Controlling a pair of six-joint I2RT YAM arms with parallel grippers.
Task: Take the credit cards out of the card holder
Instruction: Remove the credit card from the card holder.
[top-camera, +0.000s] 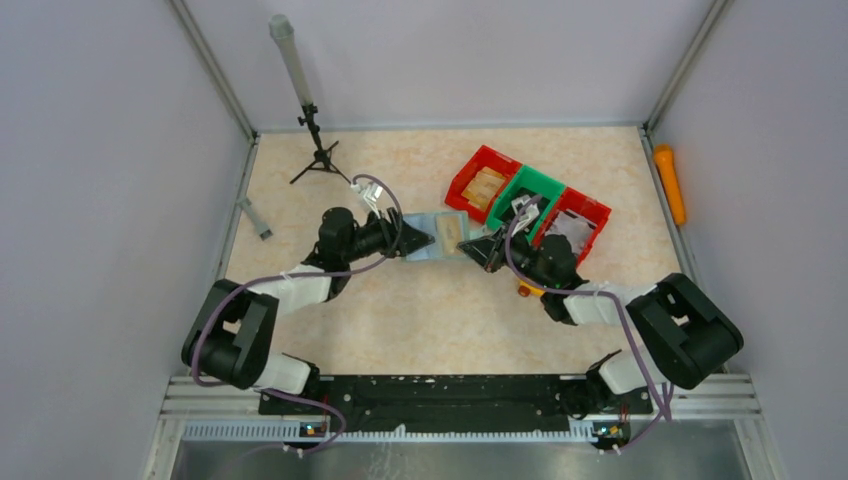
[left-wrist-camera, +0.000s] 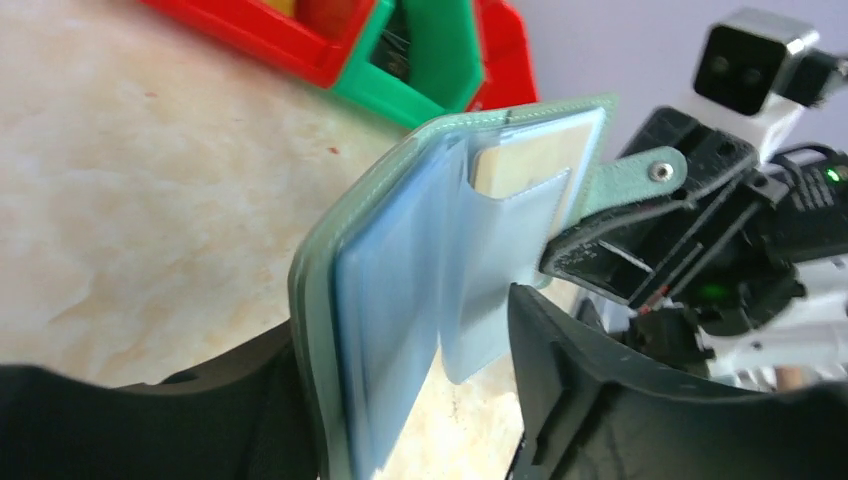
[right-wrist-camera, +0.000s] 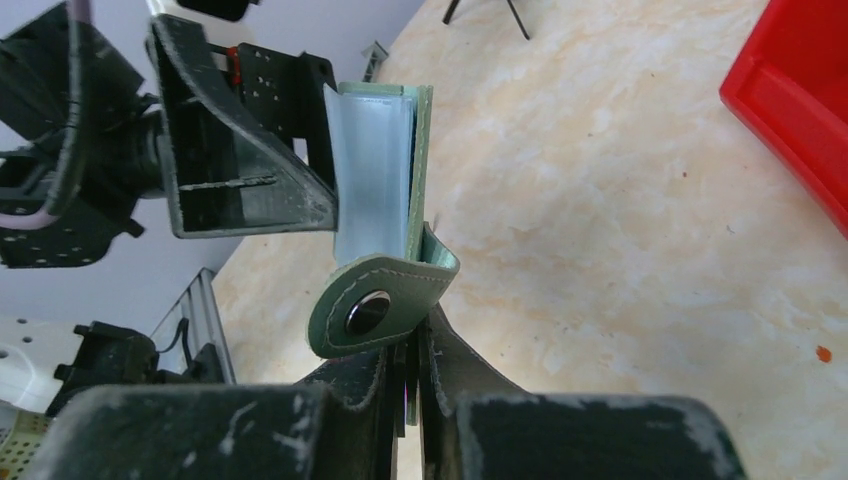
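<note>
A black tripod stand (top-camera: 318, 152) topped by a grey tube is seen at the far left of a beige marbled tabletop (top-camera: 400, 330). A small grey bar-shaped piece (top-camera: 255, 218) is laid near it, by the left rail.

Right of these, the left gripper (top-camera: 410, 241) is stretched toward the table's middle. Its jaws are spread, and one black finger (left-wrist-camera: 590, 400) is set on each side of the left end of a thin grey-green card holder (left-wrist-camera: 400, 260). The holder is held open and face up between the two grippers, just left of the bins. It is clear of the tabletop. Pale blue clear sleeves are shown inside it, and a tan rectangular credit card (left-wrist-camera: 520, 160) is tucked in one sleeve.

The holder's right edge, just beside its rounded snap tab (right-wrist-camera: 375, 305), is pinched by the right gripper (right-wrist-camera: 412, 345), whose jaws are pressed together on it.

Further right, a red plastic bin (top-camera: 463, 172), a green plastic bin (top-camera: 545, 180) and a second red plastic bin (top-camera: 597, 207) are lined up touching one another. An orange rod-shaped object (top-camera: 669, 183) is laid along the right rail.
</note>
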